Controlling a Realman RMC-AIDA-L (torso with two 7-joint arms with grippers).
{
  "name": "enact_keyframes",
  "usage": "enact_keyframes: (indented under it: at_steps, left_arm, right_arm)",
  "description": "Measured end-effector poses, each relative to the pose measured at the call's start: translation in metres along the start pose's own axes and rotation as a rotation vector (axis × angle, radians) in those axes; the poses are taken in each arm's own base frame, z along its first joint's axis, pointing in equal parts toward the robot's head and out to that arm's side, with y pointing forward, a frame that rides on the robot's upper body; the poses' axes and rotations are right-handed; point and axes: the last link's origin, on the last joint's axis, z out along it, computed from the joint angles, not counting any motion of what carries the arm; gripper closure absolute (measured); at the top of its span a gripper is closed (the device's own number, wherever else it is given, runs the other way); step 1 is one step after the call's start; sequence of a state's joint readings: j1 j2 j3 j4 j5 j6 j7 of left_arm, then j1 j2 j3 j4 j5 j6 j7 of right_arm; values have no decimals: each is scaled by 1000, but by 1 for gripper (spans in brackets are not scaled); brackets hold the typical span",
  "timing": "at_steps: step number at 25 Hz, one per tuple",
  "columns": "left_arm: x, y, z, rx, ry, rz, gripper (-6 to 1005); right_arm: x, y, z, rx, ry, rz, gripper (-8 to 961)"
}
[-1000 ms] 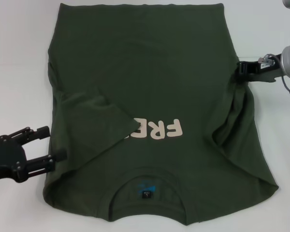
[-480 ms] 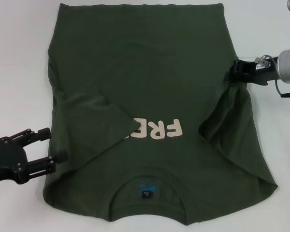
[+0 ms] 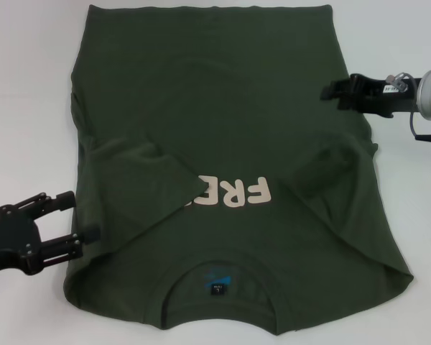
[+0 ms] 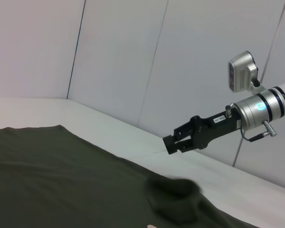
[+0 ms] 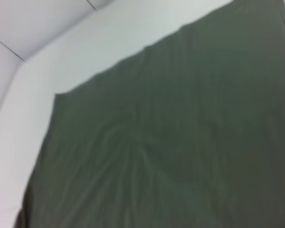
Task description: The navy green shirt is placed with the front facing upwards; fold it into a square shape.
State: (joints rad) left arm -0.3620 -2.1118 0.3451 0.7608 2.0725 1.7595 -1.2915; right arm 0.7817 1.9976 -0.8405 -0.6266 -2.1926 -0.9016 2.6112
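I see a plain white table [image 3: 29, 86] filling the head view, and through the left wrist camera pale panelled walls [image 4: 123, 57] rise behind it. The navy green shirt [image 3: 223, 115] lies spread over the middle of the frame, collar at the bottom edge, the cream lettering [image 3: 233, 192] reading upside down and half covered — the left sleeve [image 3: 140, 172] is folded in over its last letters. The right sleeve [image 3: 330, 169] lies rumpled inward at centre right.

The left gripper [image 3: 77, 215] sits at lower left, fingers spread wide and holding nothing, its lower finger hovering above the shirt's edge; the arm behind it is cut off by the frame. The right gripper [image 3: 329, 93] hangs at upper right over the shirt's side hem, and in the left wrist view [image 4: 169, 143] it is clear of the cloth with its fingers nearly together, holding nothing. The right wrist view shows only shirt fabric, table and some wall (rather soft).

Half a second ago the right gripper was lower, pinching the sleeve; now it has let go, risen and shifted inward, and the sleeve has dropped flatter.
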Motion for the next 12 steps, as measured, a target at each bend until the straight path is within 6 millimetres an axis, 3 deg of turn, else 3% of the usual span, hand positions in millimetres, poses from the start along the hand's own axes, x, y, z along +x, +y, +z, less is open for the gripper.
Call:
enact_keyframes:
  at_steps: [7,12]
  left_arm:
    - [-1,0,1,-2,3,-6,167]
    - [0,0,1,1,15,-65,167]
  right_arm:
    - [1,-6,-8,-72,-57,26,366]
    - [5,-16,-25,-167,-122,25,299]
